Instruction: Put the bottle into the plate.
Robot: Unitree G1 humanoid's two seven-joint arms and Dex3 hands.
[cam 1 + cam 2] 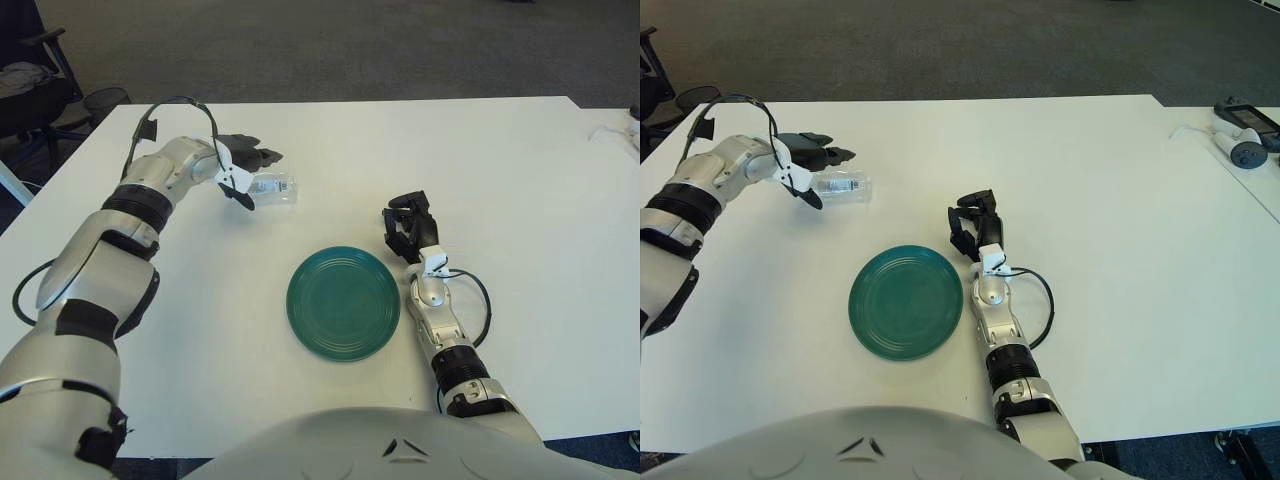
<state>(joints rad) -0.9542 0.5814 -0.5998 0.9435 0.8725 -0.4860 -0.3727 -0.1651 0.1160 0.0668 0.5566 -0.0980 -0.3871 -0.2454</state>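
Observation:
A small clear plastic bottle point(277, 188) lies on its side on the white table, left of centre. My left hand point(262, 180) is at the bottle's left end, dark fingers stretched just above it and thumb below it, spread and not closed on it. A round green plate point(343, 303) sits empty on the table nearer to me, to the right of the bottle and apart from it. My right hand point(408, 228) shows just right of the plate, holding nothing.
A white device with a cable point(1240, 148) lies on a neighbouring table at the far right. An office chair point(30, 85) stands beyond the table's far left corner. A black cable loops beside my right wrist point(480, 300).

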